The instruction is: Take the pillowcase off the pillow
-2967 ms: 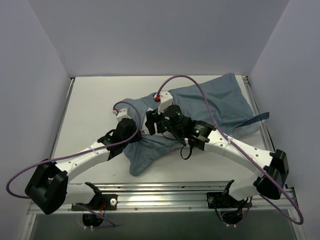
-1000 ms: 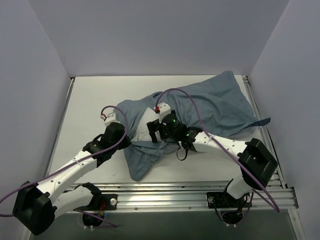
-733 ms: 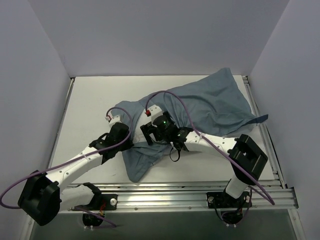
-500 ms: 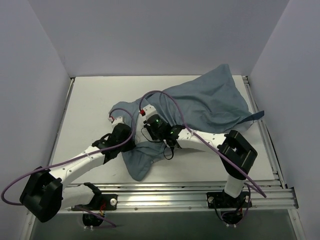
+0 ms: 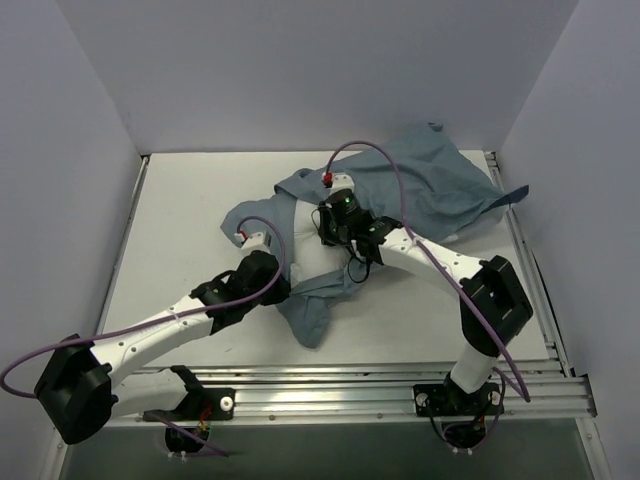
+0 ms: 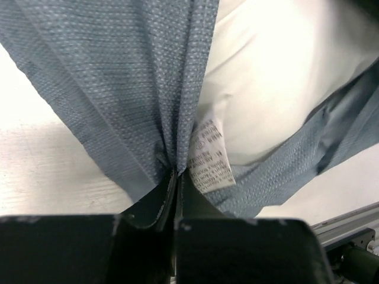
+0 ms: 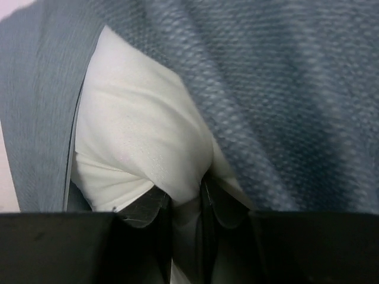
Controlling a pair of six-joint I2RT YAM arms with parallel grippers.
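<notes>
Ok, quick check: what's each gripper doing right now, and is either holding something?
Left gripper: closed, pinching a gathered fold of the pillowcase.
Right gripper: closed on a fold of the white pillow.

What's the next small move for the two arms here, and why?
Probably draw the right tool a little away from the left tool, holding the left in place. The right pinches the white pillow at the opening, the left pinches the blue pillowcase beside a label, and only part of the pillow shows, so pulling apart should slide more out.
</notes>
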